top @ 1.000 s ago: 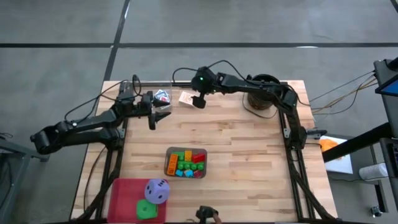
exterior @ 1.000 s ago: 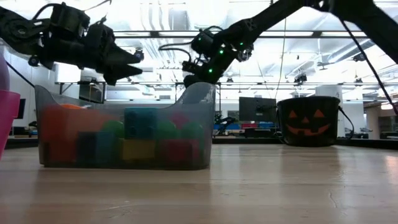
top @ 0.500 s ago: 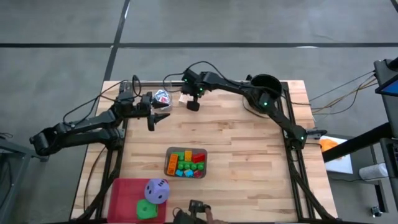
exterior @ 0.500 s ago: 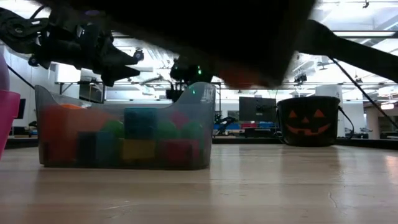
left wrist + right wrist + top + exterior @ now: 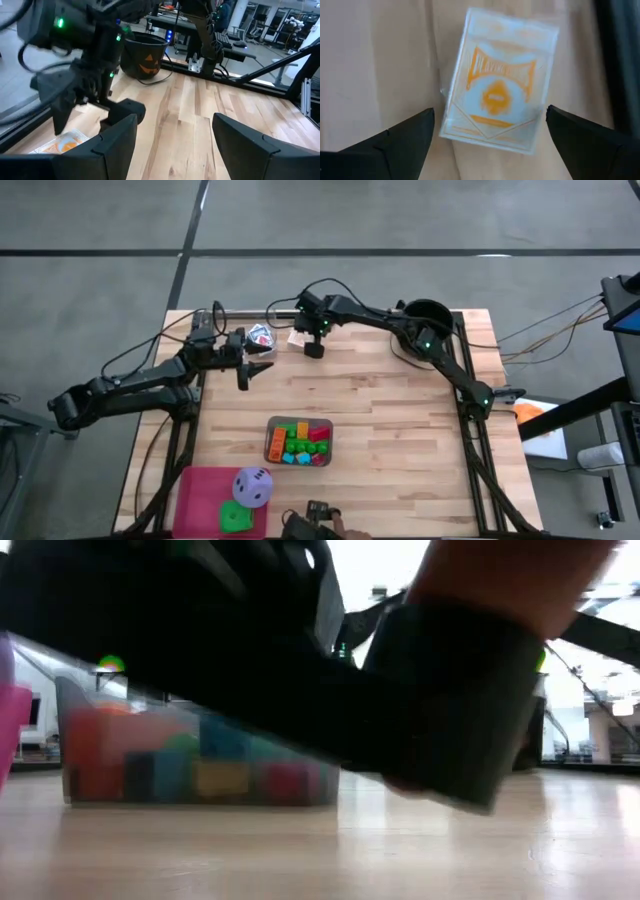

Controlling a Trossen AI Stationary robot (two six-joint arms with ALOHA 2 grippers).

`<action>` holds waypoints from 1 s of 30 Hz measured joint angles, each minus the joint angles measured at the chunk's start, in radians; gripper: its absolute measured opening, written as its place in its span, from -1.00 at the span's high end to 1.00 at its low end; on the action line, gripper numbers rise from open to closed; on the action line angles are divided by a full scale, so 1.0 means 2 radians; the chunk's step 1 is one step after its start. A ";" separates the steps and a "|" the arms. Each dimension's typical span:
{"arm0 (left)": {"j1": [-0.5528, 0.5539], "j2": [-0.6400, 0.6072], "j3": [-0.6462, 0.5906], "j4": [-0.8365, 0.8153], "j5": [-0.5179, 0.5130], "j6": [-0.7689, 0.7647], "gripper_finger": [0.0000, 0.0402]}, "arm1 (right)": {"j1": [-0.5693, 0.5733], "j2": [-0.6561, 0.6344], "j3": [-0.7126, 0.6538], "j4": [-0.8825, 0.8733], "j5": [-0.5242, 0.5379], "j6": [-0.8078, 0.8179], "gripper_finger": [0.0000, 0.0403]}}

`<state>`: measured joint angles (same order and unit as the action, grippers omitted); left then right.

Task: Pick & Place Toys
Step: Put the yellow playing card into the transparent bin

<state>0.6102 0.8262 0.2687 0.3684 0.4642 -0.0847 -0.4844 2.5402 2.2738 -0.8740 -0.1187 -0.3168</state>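
**Right gripper spread over a card pack at the table's far edge**

The wooden table (image 5: 400, 440) stands on a grey floor, and most of its planks lie bare: most of the right half and the middle band between the arms and the tray hold nothing. At the far edge the right gripper (image 5: 485, 132) hangs directly above an orange-printed card pack (image 5: 499, 106), its fingers (image 5: 395, 140) set wide on either side of the pack and apart from it. In the high view that pack (image 5: 297, 336) lies close to the far rim, with a blue-and-red card pack (image 5: 260, 335) just beside it toward the left arm. The left gripper (image 5: 252, 367) hovers near both packs, empty, its jaws parted. The black bucket (image 5: 428, 315) sits in the far right corner. Nearer the front, the grey tray (image 5: 271, 442) holds the small blocks (image 5: 300, 442). At the front left edge a pink bin (image 5: 200, 490) carries the purple die (image 5: 252, 486) and the green die (image 5: 236, 517). The low view is mostly blocked by a dark shape with what may be a person's hand (image 5: 510, 575) behind it.
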 joint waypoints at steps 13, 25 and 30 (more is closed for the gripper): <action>0.000 0.000 0.000 0.000 0.000 -0.001 -0.32 | 0.002 0.002 0.001 -0.018 -0.008 0.007 -0.82; 0.000 0.000 0.000 -0.002 0.000 -0.009 -0.32 | 0.009 -0.001 0.005 -0.139 0.029 0.019 0.04; 0.000 0.000 0.000 -0.007 0.000 -0.010 -0.32 | 0.006 -0.003 0.005 -0.209 0.062 0.022 0.30</action>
<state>0.6094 0.8265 0.2687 0.3551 0.4641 -0.1047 -0.4725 2.5349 2.2830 -1.2927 0.0052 -0.2731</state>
